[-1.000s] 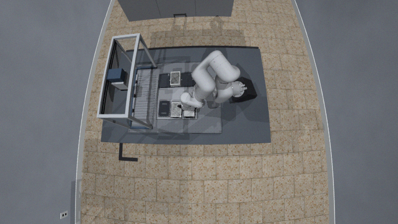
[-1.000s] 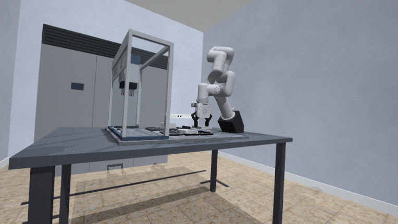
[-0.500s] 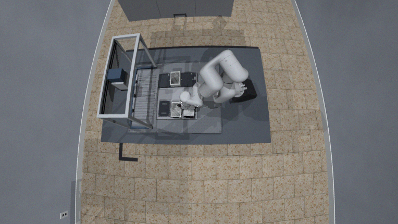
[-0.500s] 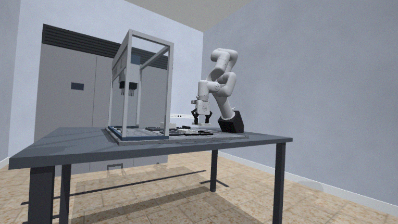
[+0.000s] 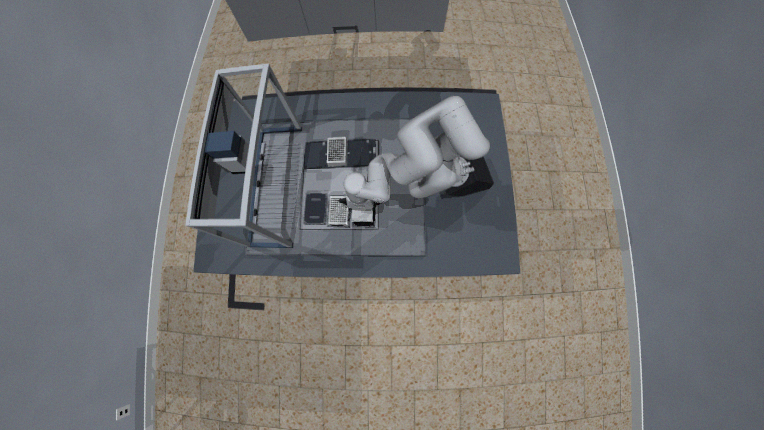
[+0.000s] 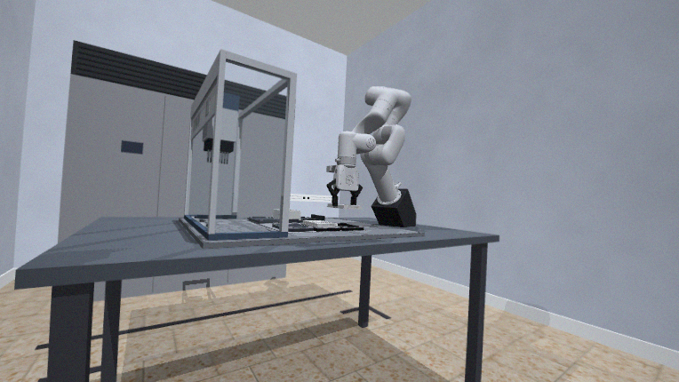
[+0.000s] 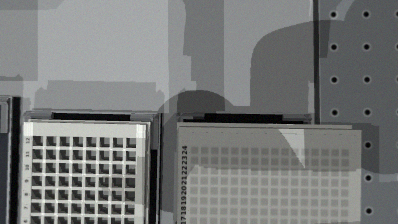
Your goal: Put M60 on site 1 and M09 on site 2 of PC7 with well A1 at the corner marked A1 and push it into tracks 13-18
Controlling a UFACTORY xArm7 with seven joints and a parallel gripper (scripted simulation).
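M60 [image 7: 270, 180], the 384-well plate, hangs level in the air above nest S1 [image 7: 245, 118], clear of the deck, gripped by the gripper [image 6: 344, 202]; the fingers stand wide and are clamped on the plate's two opposite edges. From the wrist camera the plate fills the lower right. Its column numbers run along the left edge with 24 uppermost, so the long axis runs 12 to 6 in that view. A dark strip of the nest shows just past the plate's 12 o'clock edge.

Beside it at 9 o'clock, M06 [image 7: 82, 172], the 96-well plate, sits in nest S2 [image 7: 100, 116], its long axis parallel to M60's. From above, the next nest at 9 o'clock, S3 [image 5: 315, 207], is a dark tray with no plate in it.

At 12 o'clock from the nests lies the carrier PC7 [image 5: 366, 152], a dark bar running 3 to 9 on the apron. A white block, M09 [image 5: 336, 150], sits on its middle site, with dark sites on either side.

The arm rises from its black base [image 6: 394, 213], folds over at the elbow and drops its wrist straight down, fingers pointing at the deck.

At 9 o'clock of the apron are the loading rails [image 5: 278, 181], under the instrument frame [image 5: 256, 144]. All of it stands on a grey table [image 5: 481, 240].
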